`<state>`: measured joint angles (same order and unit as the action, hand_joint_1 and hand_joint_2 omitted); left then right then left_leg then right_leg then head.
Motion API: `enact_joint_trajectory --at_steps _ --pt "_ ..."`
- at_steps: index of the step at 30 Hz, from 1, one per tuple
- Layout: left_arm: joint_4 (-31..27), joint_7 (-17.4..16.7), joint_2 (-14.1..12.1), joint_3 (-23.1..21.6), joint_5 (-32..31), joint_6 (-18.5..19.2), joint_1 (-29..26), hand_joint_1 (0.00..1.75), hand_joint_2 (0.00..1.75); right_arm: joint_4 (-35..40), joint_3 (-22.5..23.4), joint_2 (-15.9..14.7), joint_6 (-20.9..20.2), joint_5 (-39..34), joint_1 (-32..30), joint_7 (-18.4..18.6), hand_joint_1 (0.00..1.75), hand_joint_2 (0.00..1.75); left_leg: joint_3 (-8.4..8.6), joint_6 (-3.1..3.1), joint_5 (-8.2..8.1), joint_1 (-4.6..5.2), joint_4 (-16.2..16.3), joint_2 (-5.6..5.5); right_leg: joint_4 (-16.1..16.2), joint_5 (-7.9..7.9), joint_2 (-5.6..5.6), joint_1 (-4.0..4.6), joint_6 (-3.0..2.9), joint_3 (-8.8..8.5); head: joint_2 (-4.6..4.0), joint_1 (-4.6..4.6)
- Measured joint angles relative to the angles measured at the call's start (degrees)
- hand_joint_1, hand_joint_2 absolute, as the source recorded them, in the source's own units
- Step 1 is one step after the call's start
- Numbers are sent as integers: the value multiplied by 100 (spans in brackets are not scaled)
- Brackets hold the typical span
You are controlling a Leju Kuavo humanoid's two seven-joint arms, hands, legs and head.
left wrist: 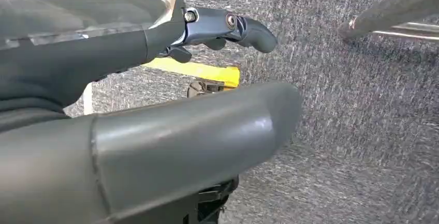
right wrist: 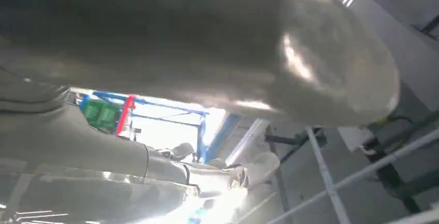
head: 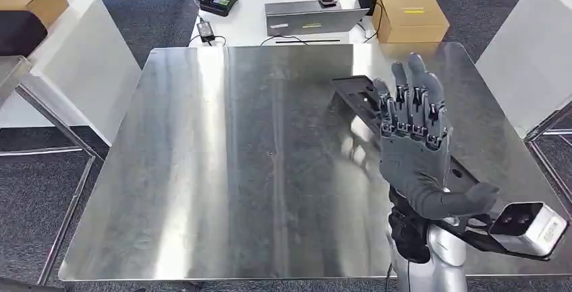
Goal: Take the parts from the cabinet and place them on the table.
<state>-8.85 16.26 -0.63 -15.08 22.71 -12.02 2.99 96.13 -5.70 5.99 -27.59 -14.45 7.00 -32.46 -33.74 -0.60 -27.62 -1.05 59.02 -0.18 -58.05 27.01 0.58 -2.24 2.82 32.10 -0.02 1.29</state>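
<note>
At the right of the head view, the right hand (head: 415,147) is raised above the steel table (head: 222,170) with fingers straight, close together and holding nothing, and the flat black part (head: 361,100) lies on the table just beyond and beneath it. The left hand (left wrist: 155,131) hangs over grey carpet, its fingers apart and empty. The risk I judge: pulling the arm back low could let the fingers catch the part and drag it toward the table's near edge.

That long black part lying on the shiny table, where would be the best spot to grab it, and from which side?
Probably near the far end of the black part, which lies bare on the metal table. It is flat and long, so pinching across its narrow width from above seems best. The right hand, fingers close together, covers its middle, so the rest is hard to judge.
</note>
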Motion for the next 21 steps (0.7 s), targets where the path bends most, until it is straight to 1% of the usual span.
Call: enact_joint_trajectory --at_steps 1,2,3,4,5,6,7,8,9,10,11,12,13,14,15,16,17,18,19,20,21 --pt "0 0 2 0 0 9 1 0 0 15 0 9 7 0 -2 0 0 0 -88 16 -261 -4 245 4 0 -27 -3 7 -69 33 0 2" --pt "0 0 6 -2 0 13 2 0 0 31 -2 11 31 2 -4 11 0 0 -237 33 -544 -6 632 1 -1 -53 -5 24 -120 73 0 -2" --pt "0 0 9 -2 0 18 5 0 0 37 -2 13 53 0 -9 22 0 0 -423 49 -812 -8 1116 3 -3 -82 -16 47 -161 122 0 0" --pt "0 0 9 -2 0 22 2 0 0 39 0 13 70 -2 -21 39 0 0 -555 55 -980 -9 1498 2 -4 -110 -18 65 -195 169 0 0" --pt "0 0 6 0 0 26 -2 0 0 39 4 15 85 -2 -40 57 0 0 -584 52 -1013 -8 1676 2 -5 -141 -19 90 -201 210 0 -2" --pt "0 0 4 0 0 35 0 0 0 52 4 18 103 -2 -62 61 0 0 -476 33 -915 -8 1578 2 -5 -178 -20 104 -204 249 0 0" --pt "0 0 2 0 0 42 4 0 0 74 7 18 120 -2 -72 68 0 0 -240 1 -726 -5 1243 2 -5 -210 -18 116 -197 280 0 -2" --pt "0 0 2 0 0 59 8 0 0 101 9 20 133 -2 -77 74 0 0 98 -42 -512 -2 726 2 -5 -238 -15 125 -179 301 0 0" --pt "0 0 -5 0 0 61 14 0 0 129 9 24 140 -2 -77 74 0 0 447 -95 -383 4 217 -2 -5 -261 -12 132 -164 310 0 0" --pt "0 0 -15 -2 0 75 29 0 0 155 11 35 149 -2 -81 74 0 0 659 -130 -459 32 -142 -2 -7 -287 -12 148 -125 322 0 0" --pt "0 2 -13 -2 0 79 32 0 0 181 13 39 164 0 -80 76 0 0 643 -98 -377 50 -118 -1 2 -327 -20 163 -85 326 0 13" --pt "0 4 -11 -2 -2 85 29 0 0 195 13 44 171 7 -81 98 0 0 610 -115 -362 90 -141 -7 3 -358 -30 156 -52 326 0 4" --pt "0 4 -13 0 -2 92 28 0 0 199 13 44 175 9 -91 105 0 0 593 -124 -353 110 -135 -7 13 -393 -34 132 -7 341 0 0" --pt "0 4 -15 0 -4 114 27 0 0 234 15 46 186 13 -111 125 0 0 571 -177 -296 129 -164 -5 46 -439 -33 132 58 339 0 4" --pt "0 7 -9 0 -13 125 24 0 0 258 20 42 190 13 -122 122 0 0 504 -221 -190 57 -238 17 1 -416 -36 143 73 379 0 9" --pt "0 7 -9 2 -20 127 32 0 0 280 26 42 195 13 -137 124 0 0 451 -247 -137 75 -252 34 -126 -215 -39 140 43 496 0 4" --pt "0 7 -20 9 -20 125 37 0 0 291 28 42 199 18 -145 129 0 0 388 -313 -72 76 -248 50 -459 101 -38 142 -25 608 0 26" --pt "0 7 -16 9 -26 129 34 0 0 291 35 42 210 22 -160 136 0 0 314 -314 -16 84 -247 59 -888 376 -37 141 -61 731 0 24" --pt "0 7 -7 9 -28 129 31 0 0 293 42 42 236 35 -178 136 0 0 254 -317 42 91 -241 68 -1349 594 -39 140 -62 851 0 24" --pt "0 7 -4 9 -28 129 27 0 0 293 46 42 269 99 -198 138 0 0 169 -308 101 96 -237 77 -1670 676 -39 139 -18 895 0 24" --pt "0 7 2 9 -28 129 25 0 0 293 52 42 297 146 -214 140 0 0 96 -301 155 96 -231 84 -1718 628 -39 135 44 819 0 22"
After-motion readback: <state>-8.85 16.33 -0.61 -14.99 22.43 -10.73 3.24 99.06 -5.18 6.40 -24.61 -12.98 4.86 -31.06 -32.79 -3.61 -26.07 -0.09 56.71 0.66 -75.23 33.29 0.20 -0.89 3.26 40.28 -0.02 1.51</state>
